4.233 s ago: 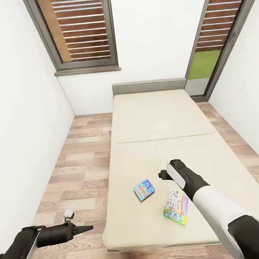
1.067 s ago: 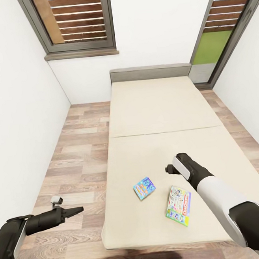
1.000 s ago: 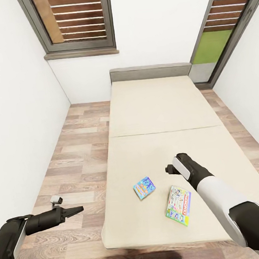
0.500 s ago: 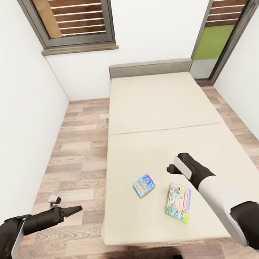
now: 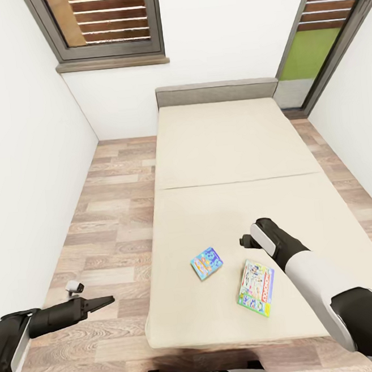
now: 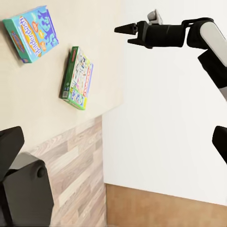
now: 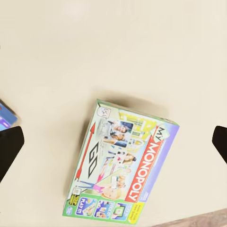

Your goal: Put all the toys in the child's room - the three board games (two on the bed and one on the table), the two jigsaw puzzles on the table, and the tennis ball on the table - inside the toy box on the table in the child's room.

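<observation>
Two board games on the bed (image 5: 228, 148), blue box (image 5: 207, 263) beside Monopoly box (image 5: 256, 287), right gripper (image 7: 113, 142) spread open above Monopoly, left gripper (image 5: 103, 301) spread open off the bed's side.

Bright, even, diffuse simulator lighting. The walls (image 5: 217, 41) render near-white without glare. A soft shadow lies on the bed (image 5: 229, 165) just beside the Monopoly box (image 7: 124, 166). Straight lines splay toward the head view's edges; focus sharp.

black-and-white arms, tapered black pincer (image 5: 106, 300)
</observation>
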Controlling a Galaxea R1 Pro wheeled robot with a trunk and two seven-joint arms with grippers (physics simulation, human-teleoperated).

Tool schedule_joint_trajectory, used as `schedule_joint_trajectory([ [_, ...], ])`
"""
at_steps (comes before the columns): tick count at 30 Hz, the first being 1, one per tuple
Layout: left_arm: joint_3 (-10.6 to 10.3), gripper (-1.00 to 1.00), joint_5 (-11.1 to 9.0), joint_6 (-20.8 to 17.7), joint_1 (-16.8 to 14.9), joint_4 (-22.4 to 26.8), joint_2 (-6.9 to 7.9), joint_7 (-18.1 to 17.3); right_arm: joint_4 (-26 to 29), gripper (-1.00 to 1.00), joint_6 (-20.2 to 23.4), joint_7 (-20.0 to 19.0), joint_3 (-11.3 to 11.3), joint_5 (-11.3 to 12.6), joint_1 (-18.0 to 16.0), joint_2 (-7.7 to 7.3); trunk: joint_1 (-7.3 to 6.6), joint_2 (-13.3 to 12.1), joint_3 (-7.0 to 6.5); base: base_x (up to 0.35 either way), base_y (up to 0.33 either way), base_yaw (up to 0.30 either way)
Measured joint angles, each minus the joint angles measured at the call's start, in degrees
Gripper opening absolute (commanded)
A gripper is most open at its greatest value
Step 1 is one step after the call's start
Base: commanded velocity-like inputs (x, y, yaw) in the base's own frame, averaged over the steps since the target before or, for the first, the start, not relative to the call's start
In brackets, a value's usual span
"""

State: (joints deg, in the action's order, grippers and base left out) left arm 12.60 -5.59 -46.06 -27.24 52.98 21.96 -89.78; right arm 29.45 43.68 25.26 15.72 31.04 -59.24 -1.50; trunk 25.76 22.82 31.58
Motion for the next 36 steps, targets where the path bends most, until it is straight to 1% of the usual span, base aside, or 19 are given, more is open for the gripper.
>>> schedule_joint_trajectory([
  [3,-0.01,1.00,-0.29,0.00,0.00,0.00,0.56,0.00,0.00,1.00,0.00,-0.04,0.00,0.00,-0.02,0.00,0.00,0.00,0.28,0.000,0.000,0.000],
  [7,-0.02,1.00,-0.99,0.00,0.01,0.00,0.84,0.00,0.04,1.00,0.00,-0.07,0.00,0.00,-0.07,0.00,0.00,0.00,0.66,0.000,0.000,0.000],
  [18,-0.02,1.00,-1.44,0.08,0.03,-0.06,1.01,0.00,0.39,1.00,0.12,-0.33,-0.02,-0.01,-0.37,-0.14,0.00,0.00,1.70,0.000,0.000,0.000],
  [22,-0.02,1.00,-1.46,0.12,0.02,-0.08,1.03,0.00,0.50,1.00,0.42,-0.78,-0.02,0.02,-1.57,-1.02,0.00,0.00,2.07,0.000,0.000,0.000],
  [23,-0.02,1.00,-1.46,0.14,0.01,-0.08,1.02,0.00,0.51,1.00,0.55,-1.10,-0.04,0.02,-1.98,-1.58,0.00,0.00,2.17,0.000,0.000,0.000],
  [25,-0.02,1.00,-1.46,0.15,0.01,-0.08,1.02,0.00,0.52,1.00,0.64,-1.60,-0.11,0.09,-2.33,-2.14,0.00,0.00,2.35,0.000,0.000,0.000],
  [26,-0.02,1.00,-1.46,0.16,0.01,-0.08,1.02,0.00,0.52,1.00,0.72,-2.26,-0.27,0.08,-2.64,-2.66,0.00,0.00,2.45,0.000,0.000,0.000],
  [28,-0.02,1.00,-1.46,0.17,0.01,-0.09,1.01,0.00,0.52,1.00,0.78,-2.98,-0.52,0.13,-2.96,-3.12,0.00,0.00,2.64,0.000,0.000,0.000],
  [30,-0.02,1.00,-1.46,0.17,0.01,-0.09,1.00,0.00,0.53,1.00,0.88,-3.93,-0.91,0.13,-3.41,-3.52,0.00,0.00,2.83,0.000,0.000,0.000],
  [36,-0.02,1.00,-1.46,0.18,0.01,-0.09,1.00,0.00,0.53,1.00,0.99,-4.78,-1.47,0.17,-4.08,-3.87,0.00,0.00,3.39,0.000,0.000,0.000],
])
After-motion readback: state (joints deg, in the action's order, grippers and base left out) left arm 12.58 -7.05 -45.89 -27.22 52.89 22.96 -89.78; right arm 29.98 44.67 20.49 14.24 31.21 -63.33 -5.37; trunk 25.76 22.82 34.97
